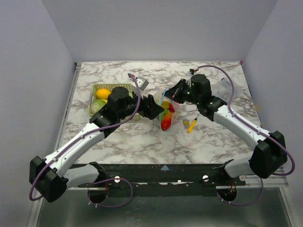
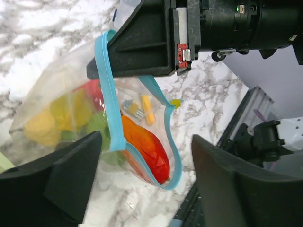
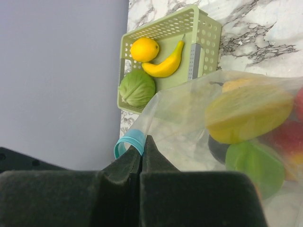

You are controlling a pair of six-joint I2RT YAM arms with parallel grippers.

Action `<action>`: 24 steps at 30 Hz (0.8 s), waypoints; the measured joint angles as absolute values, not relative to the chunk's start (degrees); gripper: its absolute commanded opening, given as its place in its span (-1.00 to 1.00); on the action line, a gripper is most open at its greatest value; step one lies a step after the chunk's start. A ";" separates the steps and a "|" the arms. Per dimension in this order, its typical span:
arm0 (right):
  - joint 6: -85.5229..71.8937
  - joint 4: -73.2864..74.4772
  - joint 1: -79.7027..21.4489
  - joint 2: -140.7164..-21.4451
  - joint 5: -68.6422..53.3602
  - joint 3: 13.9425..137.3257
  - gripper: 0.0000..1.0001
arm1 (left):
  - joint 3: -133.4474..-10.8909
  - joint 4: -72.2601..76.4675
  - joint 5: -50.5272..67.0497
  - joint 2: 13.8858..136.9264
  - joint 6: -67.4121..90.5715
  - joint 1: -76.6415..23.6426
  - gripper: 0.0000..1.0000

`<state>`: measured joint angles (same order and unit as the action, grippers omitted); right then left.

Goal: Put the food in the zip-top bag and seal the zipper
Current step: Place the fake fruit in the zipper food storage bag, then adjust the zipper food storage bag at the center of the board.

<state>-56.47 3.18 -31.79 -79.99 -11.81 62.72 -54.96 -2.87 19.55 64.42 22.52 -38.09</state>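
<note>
My right gripper (image 3: pixel 142 160) is pinched tight on the zipper (image 3: pixel 129 141), gripping one end of the light-blue strip. The zip-top bag (image 1: pixel 165 118) sits near the middle of the marble table (image 1: pixel 142 142). Its mouth gapes, and there is red, yellow and green food (image 2: pixel 147 151) inside. My left gripper (image 2: pixel 147 187) stands at the bag's 9 o'clock with its fingers (image 2: pixel 71 179) spread wide and holding nothing, the open mouth just ahead of them. Farther out at 9 o'clock, the green basket (image 3: pixel 208 38) holds a lemon (image 3: pixel 144 48), a banana (image 3: pixel 166 64) and a cabbage (image 3: pixel 137 87). A thin yellow stick (image 1: pixel 191 124) lies at the bag's 3 o'clock.
</note>
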 measured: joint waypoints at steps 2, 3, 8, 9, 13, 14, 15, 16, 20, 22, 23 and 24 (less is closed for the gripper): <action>-56.01 3.25 -31.79 -79.99 -11.66 62.72 -0.99 | -55.53 -5.54 19.31 63.55 24.14 -38.00 0.14; -55.81 3.31 -31.79 -79.99 -11.55 62.72 -0.99 | -55.75 -6.74 19.33 63.31 24.88 -38.00 0.17; -55.02 3.64 -31.77 -79.99 -11.31 62.72 -0.99 | -55.75 -12.71 19.44 63.61 28.12 -38.13 0.27; -54.92 3.64 -31.77 -79.99 -11.29 62.74 -0.99 | -55.68 -13.82 19.31 63.81 28.80 -38.28 0.31; -54.65 3.81 -31.75 -79.99 -11.25 62.74 -0.99 | -55.68 -16.60 18.46 64.97 30.39 -39.31 -0.08; -54.57 3.90 -31.75 -79.99 -11.25 62.74 -0.99 | -55.77 -17.15 18.20 65.76 30.85 -39.66 -0.12; -54.54 3.95 -31.75 -79.99 -11.25 62.74 -0.99 | -55.96 -17.89 17.80 66.70 31.16 -39.92 -0.14; -54.50 3.97 -31.75 -79.99 -11.25 62.74 -0.99 | -56.31 -18.72 17.52 67.66 31.42 -40.03 -0.18; -54.28 4.29 -31.75 -79.72 -10.92 62.74 -0.99 | -57.71 -20.88 17.37 72.42 31.79 -40.25 -0.74; -53.84 4.84 -31.75 -79.42 -10.33 62.74 -0.99 | -58.92 -22.41 17.28 73.95 31.53 -40.27 -0.98; -53.28 5.41 -31.75 -79.13 -9.67 62.74 -0.99 | -59.61 -23.11 17.23 74.28 31.55 -40.27 -1.00; -52.40 6.20 -31.75 -78.83 -8.97 62.74 -0.99 | -60.01 -23.44 17.23 74.35 31.38 -40.25 -1.00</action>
<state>-52.40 6.20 -31.75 -78.83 -8.97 62.74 -60.01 -23.44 17.23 74.35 31.38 -40.25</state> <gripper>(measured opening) 0.006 0.084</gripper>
